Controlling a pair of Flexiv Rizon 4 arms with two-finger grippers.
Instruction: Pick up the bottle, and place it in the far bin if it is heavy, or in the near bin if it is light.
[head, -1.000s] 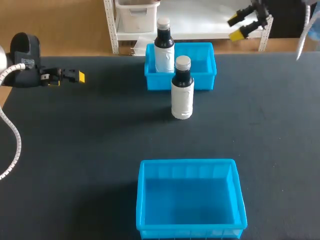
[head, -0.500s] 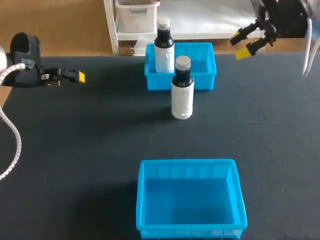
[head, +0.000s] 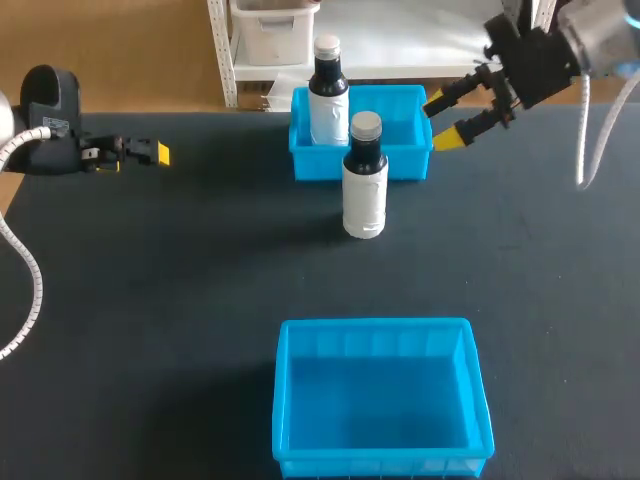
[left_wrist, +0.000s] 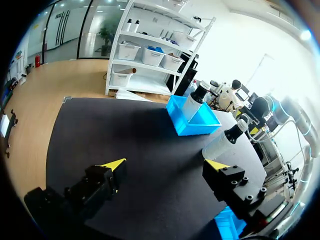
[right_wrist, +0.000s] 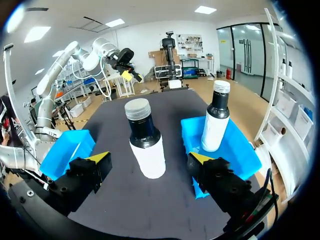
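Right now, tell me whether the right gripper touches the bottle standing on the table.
Apart. The right wrist view shows the bottle ahead of the open right gripper, with bare table on either side.

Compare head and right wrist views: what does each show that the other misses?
Head only: the near bin's whole empty inside, and the right gripper beside the far bin's corner. Right wrist only: bare table separating the table bottle from the far bin, the bottle lined up ahead between open fingers. Both: that bottle, the second bottle in the far bin.
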